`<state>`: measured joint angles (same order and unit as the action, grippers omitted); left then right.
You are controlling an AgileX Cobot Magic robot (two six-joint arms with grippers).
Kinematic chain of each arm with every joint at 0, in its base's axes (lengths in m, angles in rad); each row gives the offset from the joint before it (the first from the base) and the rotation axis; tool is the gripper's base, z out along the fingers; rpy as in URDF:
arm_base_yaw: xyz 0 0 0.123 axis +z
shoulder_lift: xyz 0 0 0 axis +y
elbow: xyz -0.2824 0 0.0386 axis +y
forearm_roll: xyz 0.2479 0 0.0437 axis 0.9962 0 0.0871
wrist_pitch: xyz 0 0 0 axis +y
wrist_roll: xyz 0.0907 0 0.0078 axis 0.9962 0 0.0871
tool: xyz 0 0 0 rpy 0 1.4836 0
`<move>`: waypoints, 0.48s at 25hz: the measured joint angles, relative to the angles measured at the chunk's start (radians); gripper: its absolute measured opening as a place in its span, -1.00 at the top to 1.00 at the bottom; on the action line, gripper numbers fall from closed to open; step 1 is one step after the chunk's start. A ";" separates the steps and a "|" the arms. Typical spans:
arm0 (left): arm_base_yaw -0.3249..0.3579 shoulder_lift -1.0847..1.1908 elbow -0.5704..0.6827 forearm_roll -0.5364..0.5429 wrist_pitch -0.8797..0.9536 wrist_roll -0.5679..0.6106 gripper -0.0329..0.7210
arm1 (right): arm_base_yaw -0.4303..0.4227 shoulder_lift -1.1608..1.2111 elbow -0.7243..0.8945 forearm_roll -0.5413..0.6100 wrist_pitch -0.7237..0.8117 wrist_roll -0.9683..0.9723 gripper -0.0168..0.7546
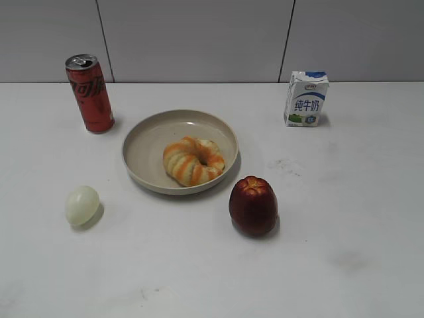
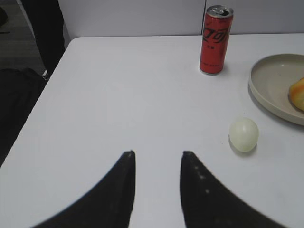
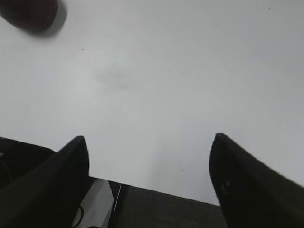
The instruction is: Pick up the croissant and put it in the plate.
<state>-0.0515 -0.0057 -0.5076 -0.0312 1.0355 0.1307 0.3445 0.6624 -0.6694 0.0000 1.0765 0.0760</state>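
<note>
The croissant [image 1: 193,161] lay inside the plate [image 1: 142,142], toward its right half, with the dark red apple [image 1: 253,205] just off the rim at the front right and the pale egg [image 1: 82,205] at the front left. Behind stood a red can [image 1: 89,93] and a milk carton [image 1: 306,99] (well apart). My left gripper [image 2: 156,159] hung over bare table with its fingers parted and holding nothing, and my right gripper [image 3: 149,142] was spread wide, also empty.

Exterior camera looks down at a slant, plate [image 1: 142,142] mid-frame. Left wrist camera sits low, left of the plate [image 2: 270,90], sharing its rim. Right wrist camera faces bare table near the front edge, away from the plate.
</note>
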 joint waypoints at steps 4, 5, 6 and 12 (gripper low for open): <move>0.000 0.000 0.000 0.000 0.000 0.000 0.29 | 0.000 -0.164 0.072 -0.023 -0.001 0.000 -0.58; 0.000 0.000 0.000 0.000 0.000 0.000 0.28 | 0.000 -0.194 0.086 -0.027 -0.002 0.000 -0.58; 0.000 0.000 0.000 0.000 0.000 0.000 0.28 | 0.000 -0.230 0.104 -0.030 -0.002 0.000 -0.58; 0.000 0.000 0.000 0.000 0.000 0.000 0.28 | 0.000 -0.299 0.168 -0.023 -0.022 -0.008 -0.58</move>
<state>-0.0515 -0.0057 -0.5076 -0.0312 1.0355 0.1307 0.3445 0.3630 -0.5014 -0.0234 1.0550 0.0679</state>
